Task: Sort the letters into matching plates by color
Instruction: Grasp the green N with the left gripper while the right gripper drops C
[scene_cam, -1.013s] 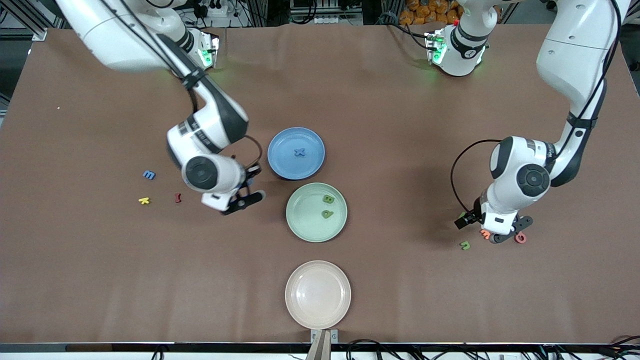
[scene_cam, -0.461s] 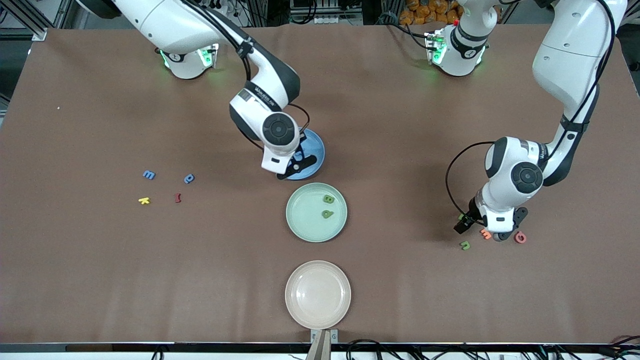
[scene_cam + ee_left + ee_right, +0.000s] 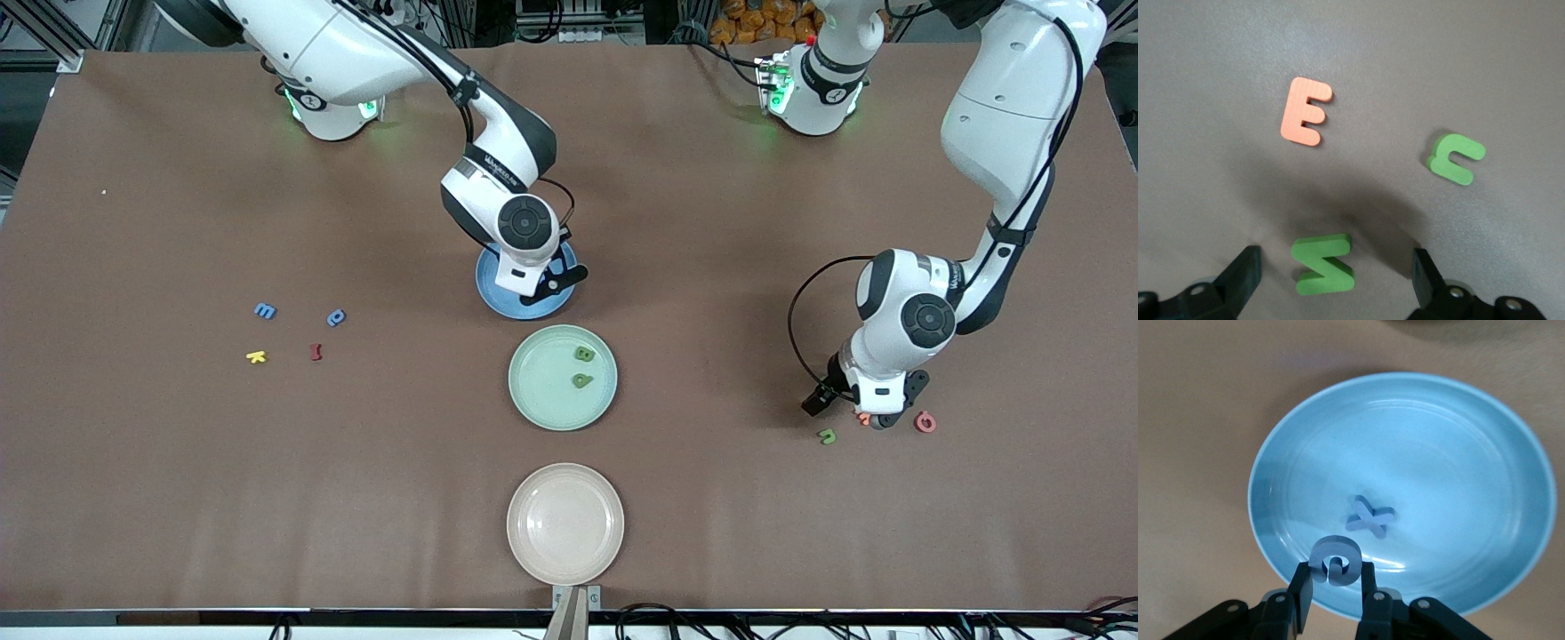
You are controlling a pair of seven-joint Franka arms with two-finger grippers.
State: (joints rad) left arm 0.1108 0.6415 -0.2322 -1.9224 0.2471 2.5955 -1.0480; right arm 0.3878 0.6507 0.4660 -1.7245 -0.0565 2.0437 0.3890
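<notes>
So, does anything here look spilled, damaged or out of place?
Nothing stands out. The right claw holds a small blue foam letter over the round blue plate; the open left claw straddles a green foam letter on the table.

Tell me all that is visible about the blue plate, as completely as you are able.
The blue plate is round, shallow and rimmed, medium blue with a smooth, slightly glossy surface. It lies flat on the brown table, farther from the front camera than the green plate beside it. One blue letter X lies near its middle. The right gripper is over its edge, shut on a curled blue letter; the arm hides part of the plate in the front view.
</notes>
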